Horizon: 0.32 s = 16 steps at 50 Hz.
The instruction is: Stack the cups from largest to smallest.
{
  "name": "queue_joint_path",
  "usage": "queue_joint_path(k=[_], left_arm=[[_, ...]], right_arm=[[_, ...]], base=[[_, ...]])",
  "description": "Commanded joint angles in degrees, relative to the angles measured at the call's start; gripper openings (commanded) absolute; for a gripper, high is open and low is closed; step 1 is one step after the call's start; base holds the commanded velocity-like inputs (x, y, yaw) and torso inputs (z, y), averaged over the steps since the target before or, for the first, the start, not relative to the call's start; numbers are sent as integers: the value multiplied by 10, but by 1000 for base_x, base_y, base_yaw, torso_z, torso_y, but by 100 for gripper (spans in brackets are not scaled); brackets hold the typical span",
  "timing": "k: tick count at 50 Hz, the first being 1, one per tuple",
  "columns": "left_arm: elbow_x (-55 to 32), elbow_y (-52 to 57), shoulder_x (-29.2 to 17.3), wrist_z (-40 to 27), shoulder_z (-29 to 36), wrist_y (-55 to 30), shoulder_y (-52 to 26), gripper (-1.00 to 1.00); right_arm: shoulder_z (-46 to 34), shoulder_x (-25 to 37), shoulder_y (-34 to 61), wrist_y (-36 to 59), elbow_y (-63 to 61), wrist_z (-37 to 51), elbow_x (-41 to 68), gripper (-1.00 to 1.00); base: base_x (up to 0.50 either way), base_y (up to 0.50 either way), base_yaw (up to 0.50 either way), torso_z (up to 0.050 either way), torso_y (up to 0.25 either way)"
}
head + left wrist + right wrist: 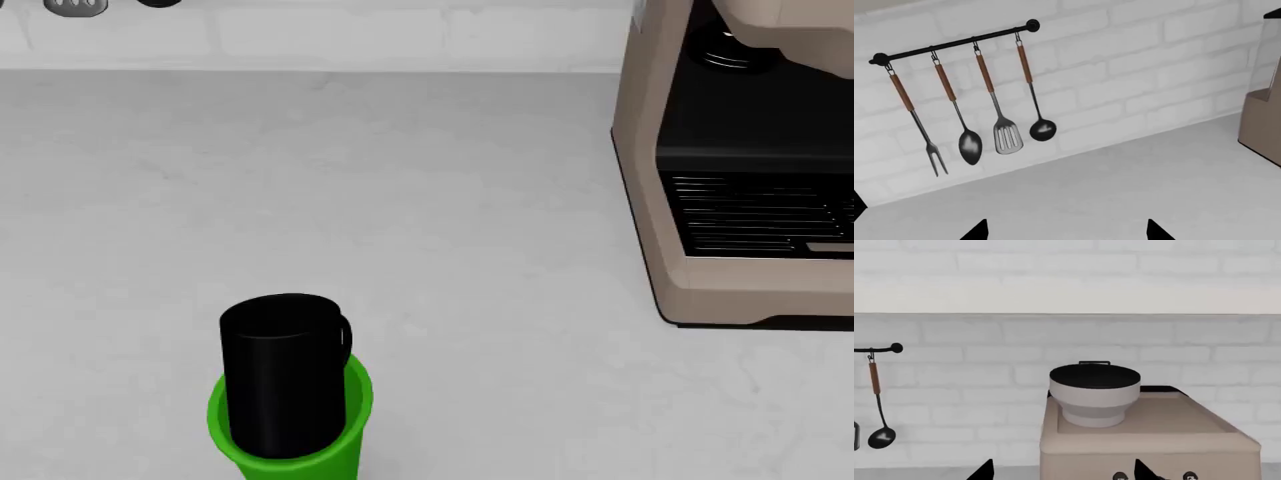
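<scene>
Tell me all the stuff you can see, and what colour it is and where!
Green cup: one, bright green, on the counter near the front.
Black mug: one, black, standing inside the green cup.
Coffee machine: one, beige and black, at the counter's right side.
Bowl-shaped top part: one, grey with a black inside, on top of the coffee machine.
Rail: one, black, on the white brick wall.
Utensils: four, brown handles, hanging from the rail: fork, spoon, spatula, ladle.
Counter: one, pale grey.
Left claw: black tips, apart, holding nothing.
Right claw: black tips, apart, holding nothing.
</scene>
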Motion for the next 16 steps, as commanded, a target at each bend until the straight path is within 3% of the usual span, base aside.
queue_joint_path(k=[1,10,16], left_arm=[[10,2,-8,19,34,22,-20,100],[5,-9,-22,16,39,28,-37,100],[-2,-5,-25,12,39,39,-33,100]], right_arm=[[-38,-45,103,40,64,-106,-102,100],[-83,-60,179,45,79,-217,-208,100],[-102,-72,249,75,97,-209,-196,100]], base=[[0,0,0,0,0],[0,0,0,0,0],[0,0,0,0,0]])
